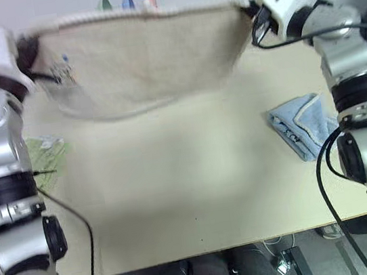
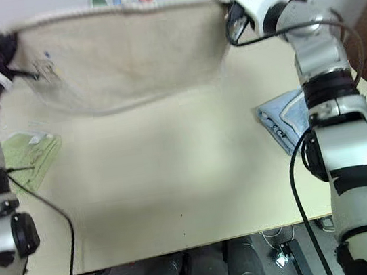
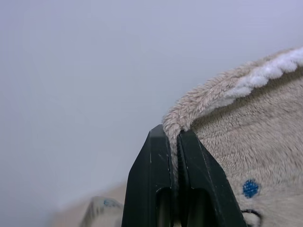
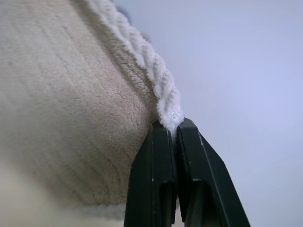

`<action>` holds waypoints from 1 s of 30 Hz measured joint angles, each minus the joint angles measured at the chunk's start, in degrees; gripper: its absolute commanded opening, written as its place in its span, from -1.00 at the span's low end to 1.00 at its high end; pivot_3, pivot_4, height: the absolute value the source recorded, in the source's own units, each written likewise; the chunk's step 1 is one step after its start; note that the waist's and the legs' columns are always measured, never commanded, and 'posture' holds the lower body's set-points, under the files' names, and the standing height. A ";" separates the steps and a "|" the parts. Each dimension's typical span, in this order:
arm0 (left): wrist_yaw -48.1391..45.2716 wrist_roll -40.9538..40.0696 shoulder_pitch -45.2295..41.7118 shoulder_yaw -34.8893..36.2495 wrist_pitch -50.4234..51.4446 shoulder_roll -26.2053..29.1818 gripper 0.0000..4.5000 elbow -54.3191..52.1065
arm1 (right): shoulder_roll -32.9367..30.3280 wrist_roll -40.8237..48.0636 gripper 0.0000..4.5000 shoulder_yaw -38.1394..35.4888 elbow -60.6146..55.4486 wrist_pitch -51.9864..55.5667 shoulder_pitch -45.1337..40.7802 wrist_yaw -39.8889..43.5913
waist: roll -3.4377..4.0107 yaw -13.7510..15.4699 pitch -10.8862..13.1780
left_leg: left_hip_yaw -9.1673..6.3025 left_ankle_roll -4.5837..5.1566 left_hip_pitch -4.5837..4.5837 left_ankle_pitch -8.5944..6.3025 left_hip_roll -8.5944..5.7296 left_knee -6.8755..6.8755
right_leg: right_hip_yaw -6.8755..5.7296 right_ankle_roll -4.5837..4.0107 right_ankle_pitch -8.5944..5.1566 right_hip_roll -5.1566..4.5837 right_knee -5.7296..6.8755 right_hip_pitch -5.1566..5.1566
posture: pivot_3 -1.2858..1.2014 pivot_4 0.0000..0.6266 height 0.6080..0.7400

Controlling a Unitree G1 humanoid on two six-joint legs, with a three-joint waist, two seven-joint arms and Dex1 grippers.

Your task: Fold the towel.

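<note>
Beige terry towel (image 1: 145,57) is hanging stretched above the table (image 1: 178,193), left gripper (image 3: 174,137) and right gripper (image 4: 173,127) each pinching a top corner, likely spreading it for folding.

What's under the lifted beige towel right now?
Bare table lies beneath the towel, which both grippers, left and right, hold stretched in the air. Three colored tips poke above its top edge; whatever they belong to is hidden.
</note>
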 measured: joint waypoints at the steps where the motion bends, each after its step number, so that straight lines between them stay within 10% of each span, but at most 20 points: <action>1: -1.08 -0.13 0.79 -0.07 -0.45 0.19 -1.00 0.62 | -0.17 0.70 -0.99 -0.37 -0.93 -0.27 0.96 1.60 | 0.00 -0.31 0.00 | 0.05 0.02 -0.18 -0.01 -0.02 0.02 | -0.02 0.01 0.01 -0.04 0.00 -0.19 | 0.03 -0.52 0.80; 18: -25.10 -17.88 68.37 7.71 20.40 6.08 -1.00 -43.95 | -17.92 22.07 -0.99 -5.47 -51.89 30.68 52.95 30.74 | 0.14 1.25 0.14 | 0.25 0.43 0.78 -0.25 0.18 0.27 | 0.07 -0.13 0.29 0.04 -0.06 0.77 | 0.03 -0.52 0.80; 30: -21.38 -18.12 65.34 11.96 20.39 4.26 -1.00 -42.97 | -17.58 20.91 -0.99 -6.47 -46.85 28.80 49.46 28.99 | 0.08 2.13 0.11 | 0.42 0.39 0.77 -0.23 0.24 0.28 | 0.06 -0.16 0.32 0.10 -0.11 0.68 | 0.03 -0.52 0.80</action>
